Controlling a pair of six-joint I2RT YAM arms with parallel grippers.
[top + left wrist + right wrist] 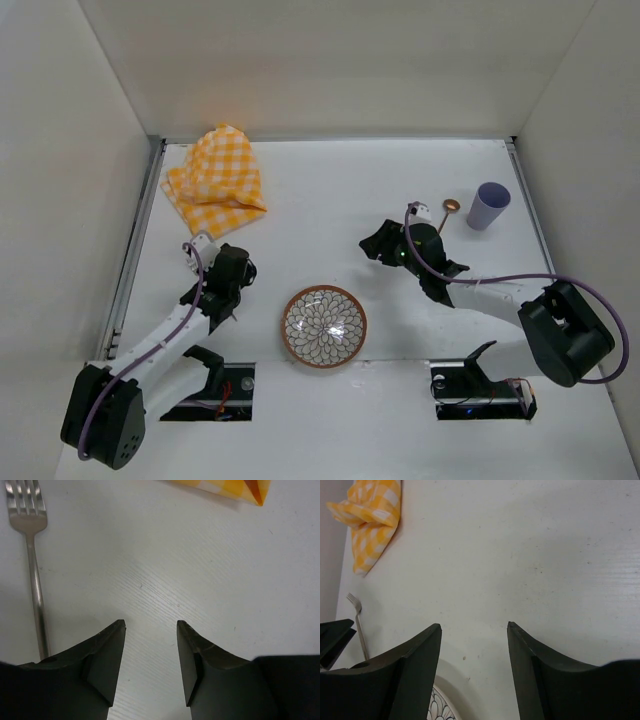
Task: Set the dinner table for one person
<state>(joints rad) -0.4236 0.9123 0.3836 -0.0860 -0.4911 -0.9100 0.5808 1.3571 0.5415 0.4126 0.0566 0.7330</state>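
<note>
The dinner table (330,190) is a plain white top. A patterned plate (323,326) with a brown rim sits at its near middle, and its edge shows in the right wrist view (434,709). A silver fork (33,565) lies on the table just left of my left gripper (150,625), which is open and empty. The fork also shows in the right wrist view (358,624). My right gripper (474,627) is open and empty, low over bare table beyond the plate. A spoon (445,212) and a purple cup (488,206) stand at the far right.
A yellow-and-white checked cloth (215,180) lies crumpled at the far left, ahead of my left gripper (238,258); its corner shows in the left wrist view (230,487). My right gripper (375,245) points left. White walls enclose the table.
</note>
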